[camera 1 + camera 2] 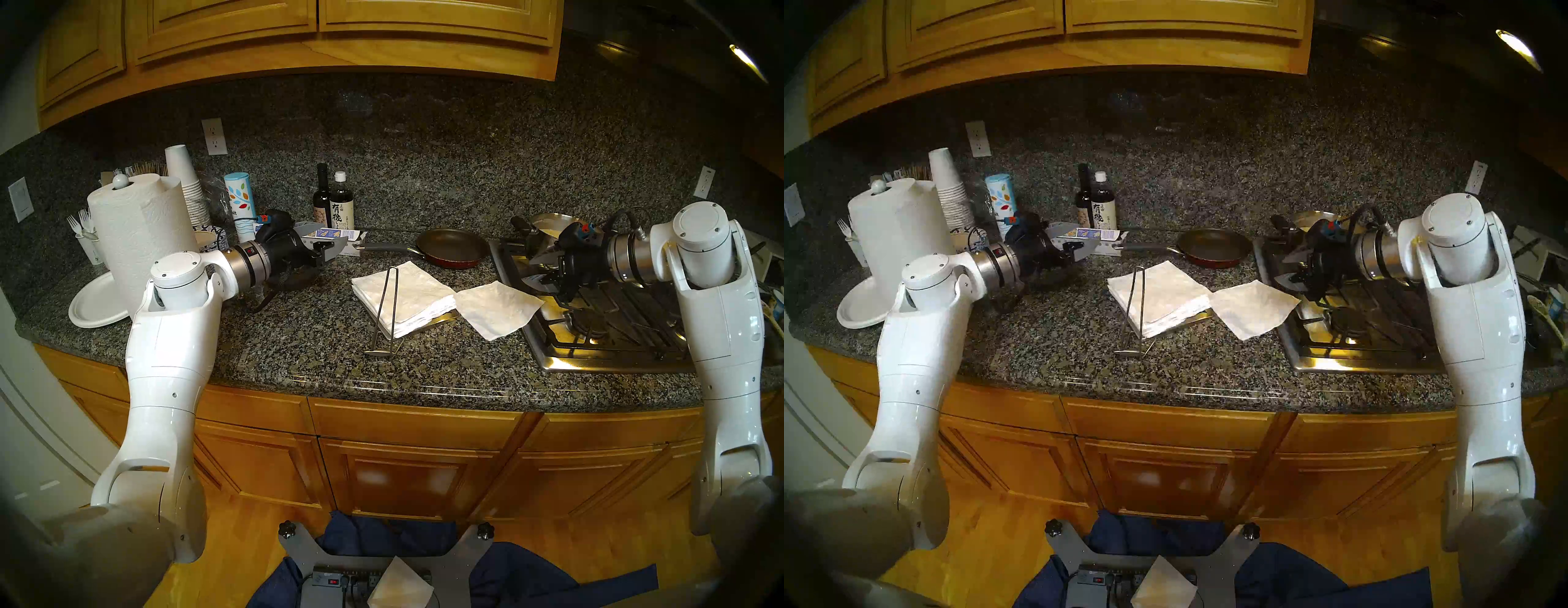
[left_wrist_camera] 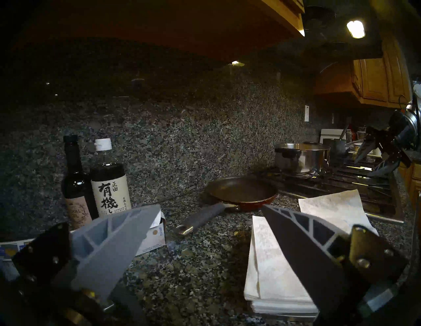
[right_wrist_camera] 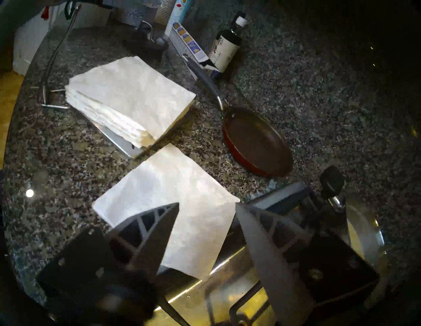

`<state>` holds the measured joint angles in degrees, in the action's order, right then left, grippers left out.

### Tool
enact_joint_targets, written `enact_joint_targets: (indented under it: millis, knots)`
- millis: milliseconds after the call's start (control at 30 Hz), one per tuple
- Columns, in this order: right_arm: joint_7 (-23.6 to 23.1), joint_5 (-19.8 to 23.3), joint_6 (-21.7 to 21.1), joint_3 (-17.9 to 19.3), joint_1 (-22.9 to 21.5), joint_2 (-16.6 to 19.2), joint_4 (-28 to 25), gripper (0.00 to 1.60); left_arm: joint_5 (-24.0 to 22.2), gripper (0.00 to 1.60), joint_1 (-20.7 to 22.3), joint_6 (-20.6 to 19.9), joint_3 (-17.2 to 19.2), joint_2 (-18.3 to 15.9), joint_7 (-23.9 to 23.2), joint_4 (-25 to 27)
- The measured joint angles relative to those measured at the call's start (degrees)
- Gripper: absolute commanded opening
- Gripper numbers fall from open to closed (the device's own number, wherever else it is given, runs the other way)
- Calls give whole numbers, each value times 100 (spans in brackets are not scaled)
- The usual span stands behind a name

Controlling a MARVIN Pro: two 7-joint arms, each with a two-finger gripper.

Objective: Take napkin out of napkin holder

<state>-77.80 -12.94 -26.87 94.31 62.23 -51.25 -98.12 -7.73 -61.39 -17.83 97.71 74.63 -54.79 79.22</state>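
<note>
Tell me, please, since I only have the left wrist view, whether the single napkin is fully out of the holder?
Observer: Yes. The napkin lies flat beside the napkin holder, with its right corner overlapping the stove.
Operator: Is the holder's wire arm pressing on the stack?
Observer: No. The wire arm stands raised at the near left edge of the stack.
Operator: Is the right end effector holding anything?
Observer: No. The right end effector is open and empty above the napkin.
</note>
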Motion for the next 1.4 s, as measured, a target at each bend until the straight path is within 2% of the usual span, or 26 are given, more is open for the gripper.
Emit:
enact_joint_targets:
  millis: [167,367,633,967,1200,1400]
  knots:
    - [-8,160,138,-302,-205,-262,220,89,-1,160,6,-101,0,-47,-82,-11]
    - [83,308,303,-651,-449,-657,527,89,-11,160,-15,-223,39,-129,-207,12]
    - [102,620,451,-858,-761,-1171,891,90,-21,160,-71,-342,108,-220,-352,93]
    - [-357,1007,561,-1119,-1174,-1584,1382,93,-38,160,-159,-429,169,-275,-511,238]
    - [-529,1094,581,-1279,-1271,-1749,1365,98,-46,160,-241,-430,187,-275,-589,364]
    - [-558,1169,452,-1268,-1272,-1836,1106,99,-66,160,-344,-436,247,-269,-669,529]
